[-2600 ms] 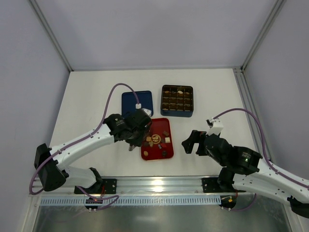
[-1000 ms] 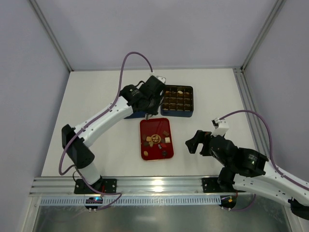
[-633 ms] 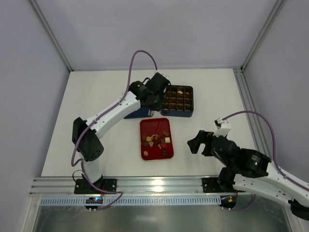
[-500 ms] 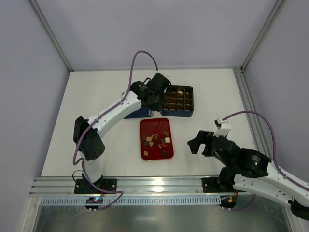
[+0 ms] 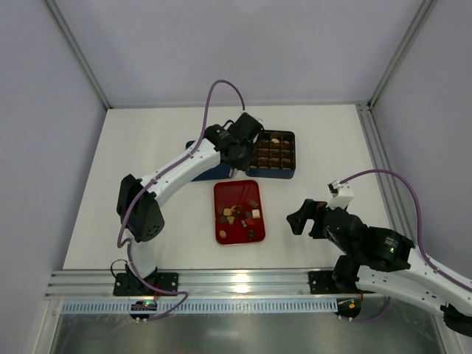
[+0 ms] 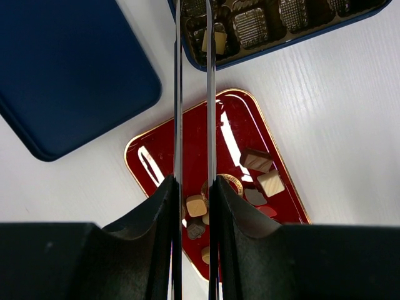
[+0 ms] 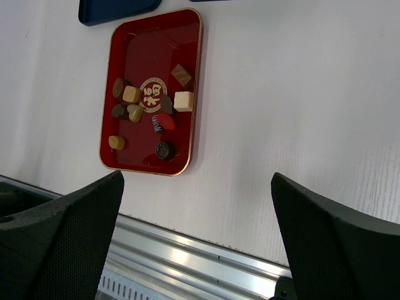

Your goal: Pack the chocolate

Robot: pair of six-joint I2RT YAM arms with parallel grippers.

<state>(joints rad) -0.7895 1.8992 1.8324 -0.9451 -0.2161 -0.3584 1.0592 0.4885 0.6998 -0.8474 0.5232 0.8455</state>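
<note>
Several chocolate pieces (image 7: 131, 94), dark brown, tan and cream, lie in the red tray (image 5: 225, 193), which also shows in the left wrist view (image 6: 159, 147). The dark blue box (image 5: 271, 172) with brown cells stands behind it. My left gripper (image 5: 234, 168) hangs over the box's near left corner. Its thin blade fingers (image 6: 177, 94) stand a narrow gap apart with nothing seen between them. A tan piece (image 6: 217, 40) lies in a box cell just under the right blade. My right gripper (image 5: 299, 217) is wide open and empty, above the table right of the tray.
The dark blue lid (image 6: 69, 69) lies flat left of the box, partly under my left arm. A metal rail (image 7: 206, 259) runs along the table's near edge. Enclosure walls stand on three sides.
My left gripper has lifted from the red tray's left edge and swung back and right to the box's near left corner. My right gripper has barely shifted.
</note>
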